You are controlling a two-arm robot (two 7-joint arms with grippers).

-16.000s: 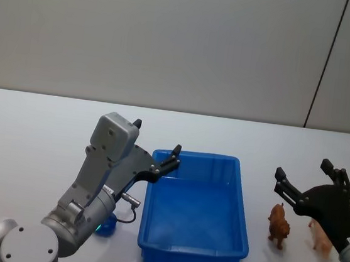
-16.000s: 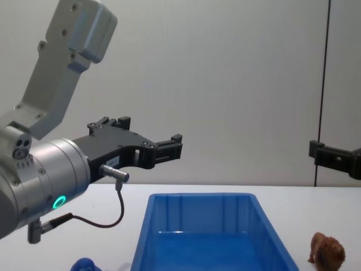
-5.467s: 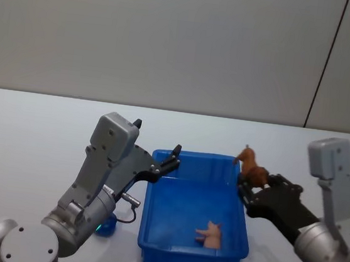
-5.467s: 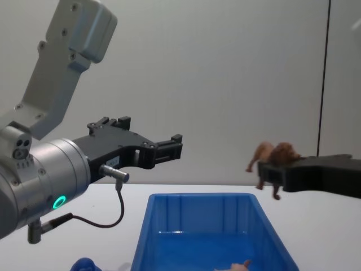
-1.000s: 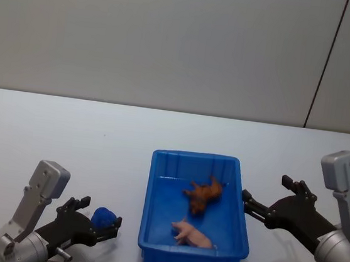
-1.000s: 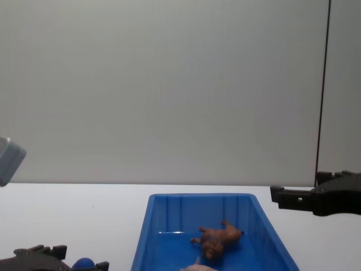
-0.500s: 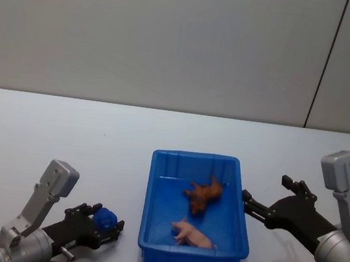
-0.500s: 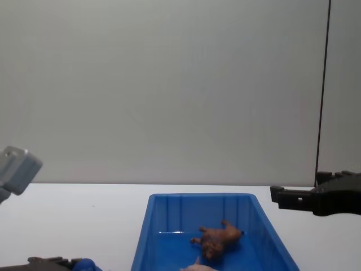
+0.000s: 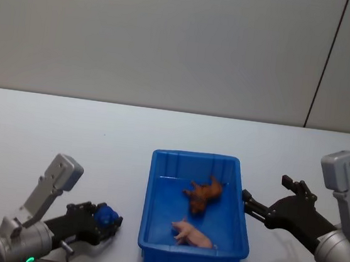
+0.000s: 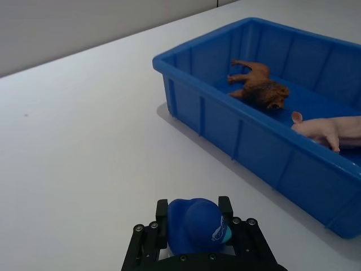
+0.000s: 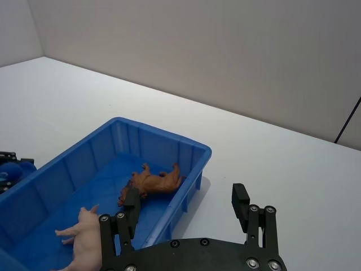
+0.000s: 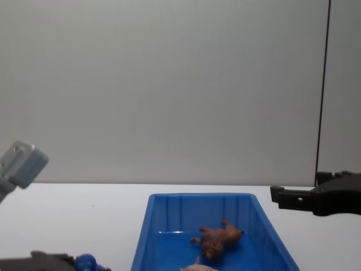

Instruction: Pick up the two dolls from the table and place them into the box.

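My left gripper (image 9: 109, 218) is low over the table left of the box, shut on the small bright-blue doll (image 9: 106, 214), which bulges between the jaws in the left wrist view (image 10: 194, 221) and peeks up in the chest view (image 12: 86, 262). Whether it still touches the table I cannot tell. The brown maned doll (image 9: 202, 194) lies on its side inside the blue box (image 9: 189, 260), also seen as the brown doll (image 10: 259, 89) (image 11: 153, 182) (image 12: 218, 239). My right gripper (image 9: 266, 189) hovers open and empty just right of the box (image 11: 163, 136).
A pink pig figure (image 9: 194, 233) lies in the box's near half, next to the brown doll. White table (image 9: 54, 136) stretches bare on the left and behind the box. A plain grey wall stands at the back.
The left gripper closed on the blue doll and its wrist has come down and shifted slightly away from the box. The right arm has moved, and the figures now in the box were on the table before.
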